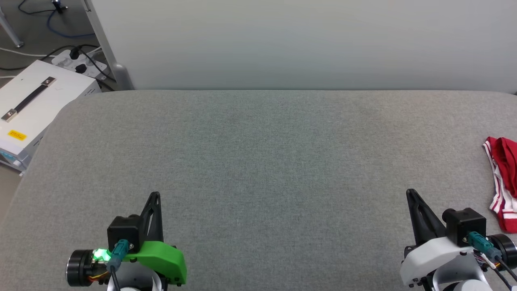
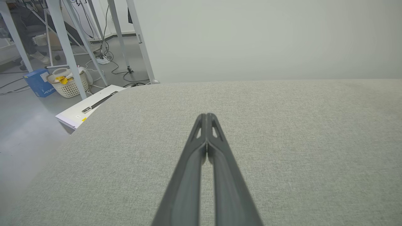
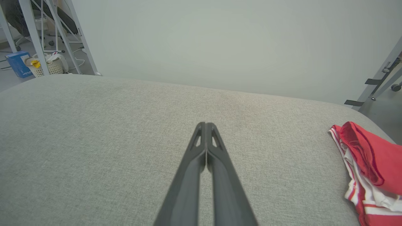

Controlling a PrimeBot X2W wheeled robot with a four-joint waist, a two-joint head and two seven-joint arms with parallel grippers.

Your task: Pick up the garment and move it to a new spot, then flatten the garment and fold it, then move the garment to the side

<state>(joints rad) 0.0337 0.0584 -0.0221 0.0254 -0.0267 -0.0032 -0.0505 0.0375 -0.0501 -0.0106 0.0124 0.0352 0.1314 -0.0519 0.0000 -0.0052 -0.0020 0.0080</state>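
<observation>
Head view, L→R: L fingers pressed together, empty; grey surface; R fingers together, empty; garment bunched at far-right edge, cropped by frame. Risk, your call: fingers must part first; a pinch on that heap may catch one layer only, or nudge it off the rim. R wrist view gives you its white inner folds & the drop-off beyond; L wrist view: basket on floor, left.
</observation>
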